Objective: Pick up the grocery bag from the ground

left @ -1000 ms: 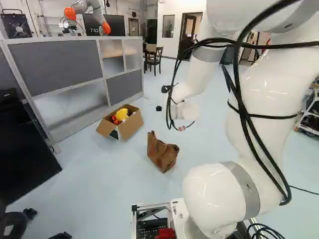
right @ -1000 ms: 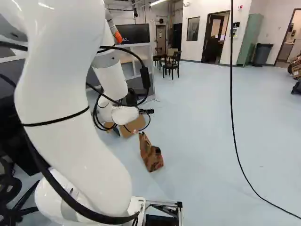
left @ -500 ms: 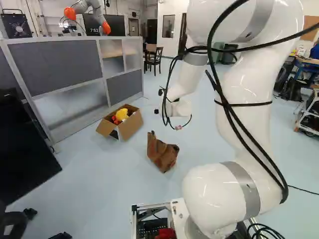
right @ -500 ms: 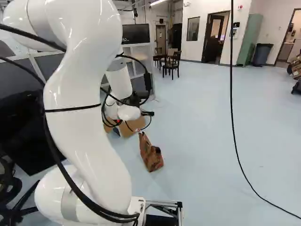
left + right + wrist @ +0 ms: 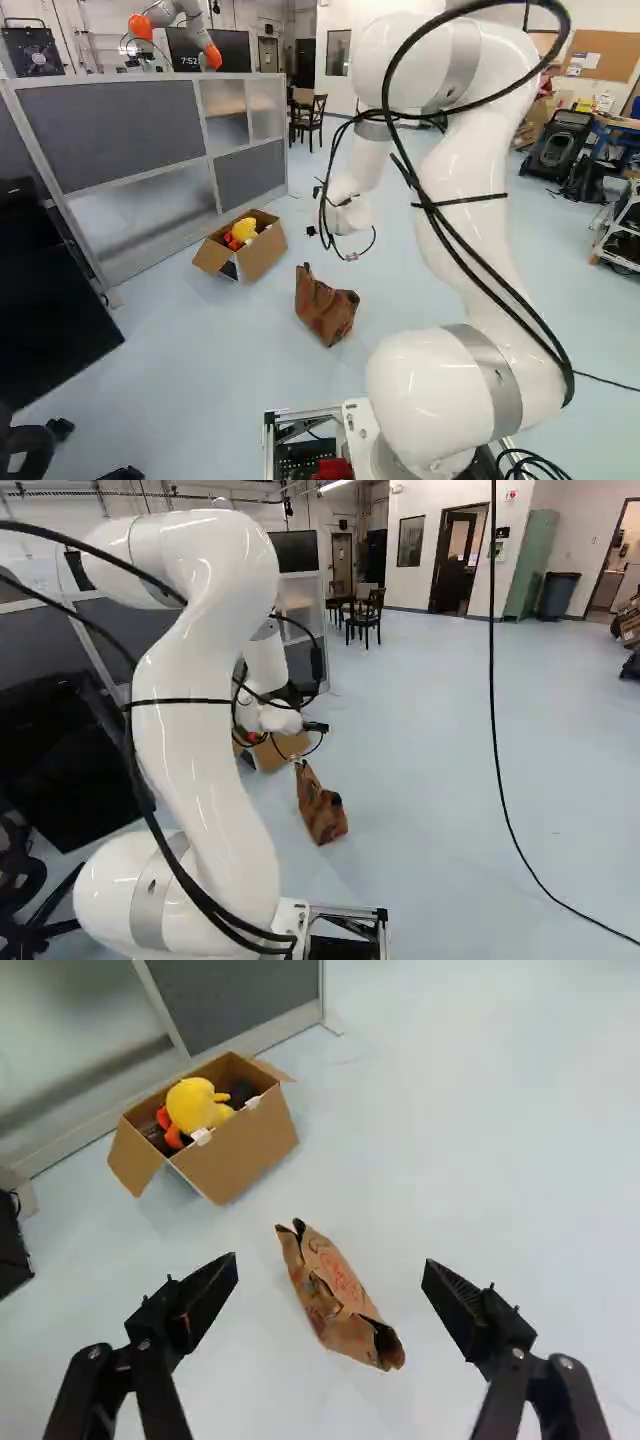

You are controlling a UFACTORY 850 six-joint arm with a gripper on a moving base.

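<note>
A crumpled brown paper grocery bag (image 5: 326,308) rests on the floor ahead of the base, right of a cardboard box. My gripper shows only as a dark part (image 5: 316,727) at the arm's end in the right base view, its fingertips not discernible there. In the wrist view the gripper (image 5: 331,1268) stands open, its two fingers wide apart with nothing held. The bag (image 5: 338,1295) appears in the gap between them, down on the floor and apart from both fingers.
The open cardboard box (image 5: 240,1155) holds a yellow toy and stands by the grey partition (image 5: 120,135). Another robot (image 5: 180,15) is behind that partition. A black cable (image 5: 494,720) hangs at the right of the right base view. Dark chairs (image 5: 366,615) stand far back.
My arm has lowered and reached farther ahead, its end shifting left in the left base view and right in the right base view. The base, the bag and the box have stayed put.
</note>
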